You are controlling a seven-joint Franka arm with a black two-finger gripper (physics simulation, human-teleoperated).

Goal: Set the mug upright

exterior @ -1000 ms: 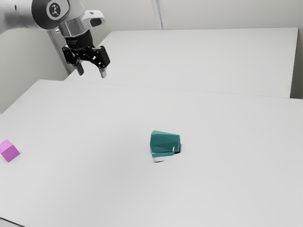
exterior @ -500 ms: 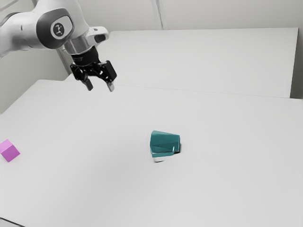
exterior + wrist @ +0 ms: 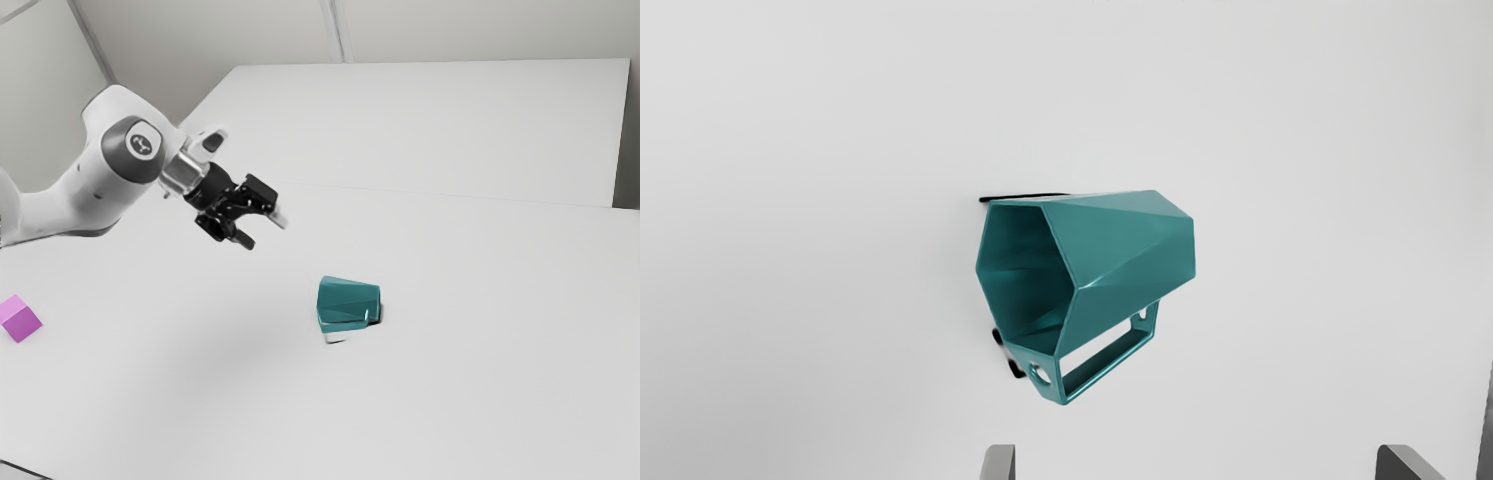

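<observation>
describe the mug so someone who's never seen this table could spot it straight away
On the white table, to the exterior view's right of the open gripper, is a teal mug. It lies on its side, with a six-sided mouth and an angular handle, unlike the plain purple cube toward the exterior view's left.

And here's the exterior view, from beside my arm [image 3: 90, 195], well back and high, facing down across the surface [image 3: 480, 400] to its far edge [image 3: 450, 196]! Now the wrist view: riding my gripper [image 3: 266, 231], nearer in, peering slantwise down past my fingertips [image 3: 1000, 463]. Shared by both: the mug [image 3: 348, 300] and the surface around it!
</observation>
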